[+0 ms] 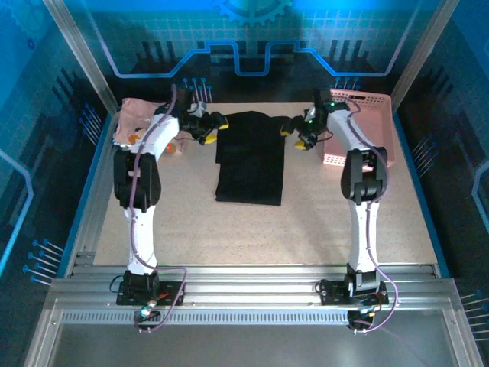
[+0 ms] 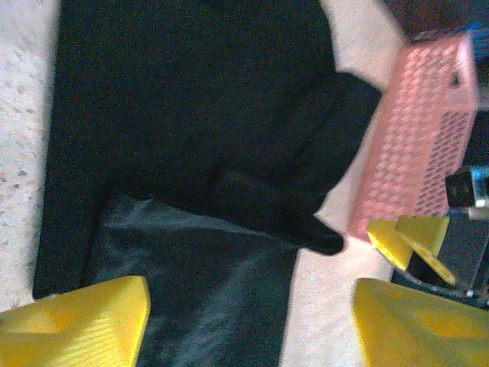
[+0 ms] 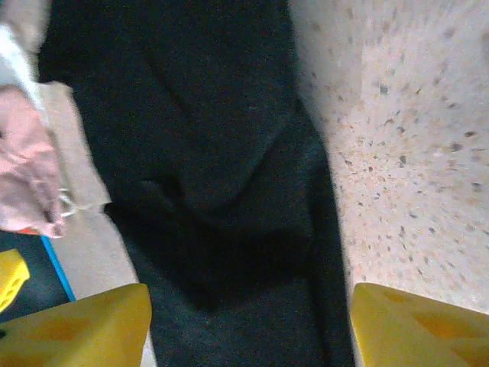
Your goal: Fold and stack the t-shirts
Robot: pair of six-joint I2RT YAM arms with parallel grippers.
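I have the large plain black cloth t-shirt [image 1: 248,160] lying in the middle of the speckled table [image 1: 229,237] as a long, narrow panel, its sides already turned in. The far end is bunched and uneven in both wrist views, so I judge the fold unfinished.

The left gripper [image 1: 216,122] and right gripper [image 1: 290,128] sit at either far corner of that panel, facing each other. Both are spread wide with nothing pinched between the yellow fingers [image 2: 76,321], only cloth below them. I read that pairing as both having just let go of the far edge.

The pale pink printed cloth t-shirt [image 1: 141,115] lies already folded on the stack at the far left. The rigid pink plastic mesh basket [image 1: 367,115] stands far right.
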